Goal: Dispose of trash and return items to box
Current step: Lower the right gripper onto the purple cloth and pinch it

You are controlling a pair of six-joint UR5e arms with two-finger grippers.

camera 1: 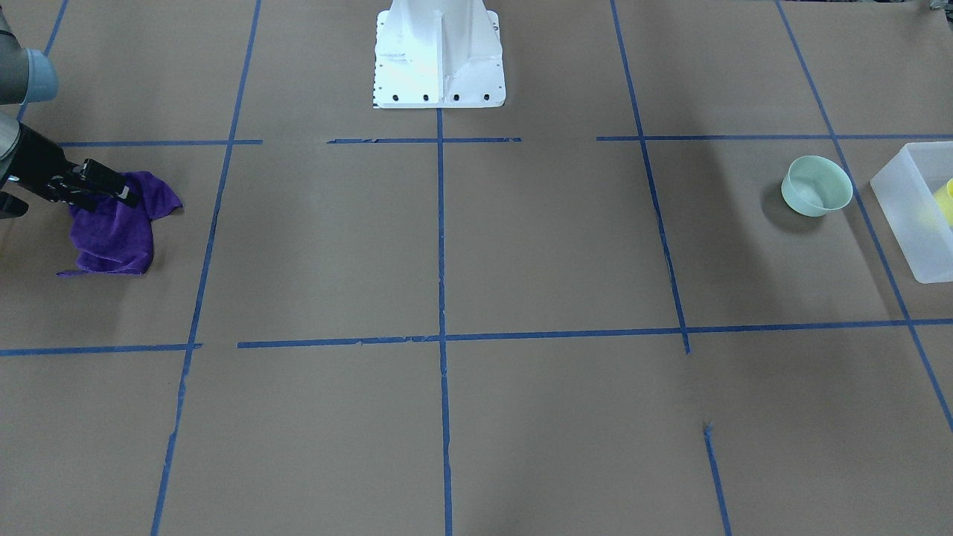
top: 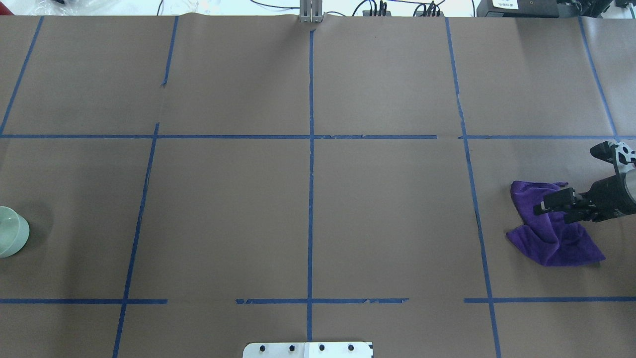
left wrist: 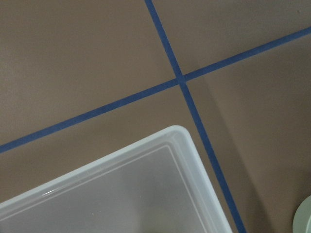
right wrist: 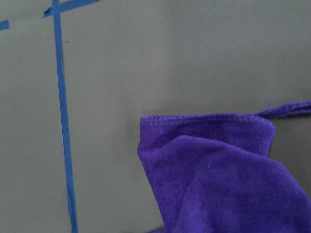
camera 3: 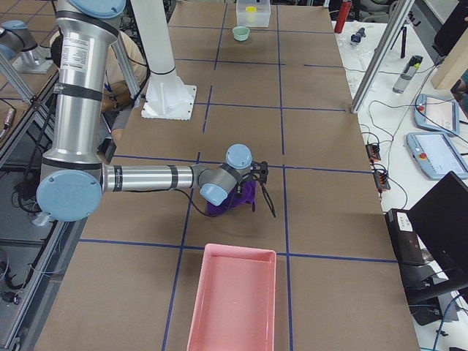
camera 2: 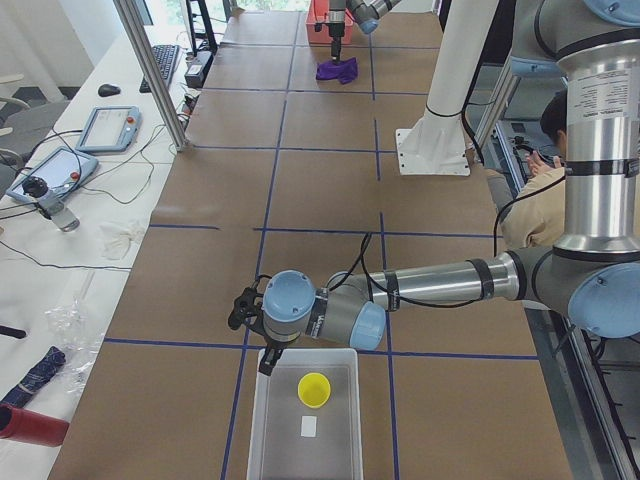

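My left arm [camera 2: 440, 285] lies stretched low and almost level over the bench [camera 2: 320, 190]. Its wrist is bent so that the left claw [camera 2: 266, 355] points down at the rim of the box [camera 2: 285, 430]. I only get that claw from the side camera, small and dark, so I cannot tell whether it is wide or narrow. The left wrist camera shows no fingers, only one box corner and a sliver of green at the frame edge. The cup [camera 2: 315, 389] sits inside the box. From the front, the frame edge cuts off most of the cup and part of the box. The bowl [camera 1: 817, 186] stands mouth up on the bench near the box, not touching it, and the overhead view clips it at the edge. Well apart, at the other end, my right arm [camera 3: 146, 178] reaches out level with its wrist turned down. The right claw [top: 546, 205] is right at the cloth [top: 551, 238], which lies crumpled on the bench. The black fingers merge against the purple, but they are standing apart, not pinching it. The wrist hides part of the cloth from the side, and the right wrist camera gives only a hemmed corner. A pink tray [camera 3: 234, 300] lies near the cloth, apart from it.
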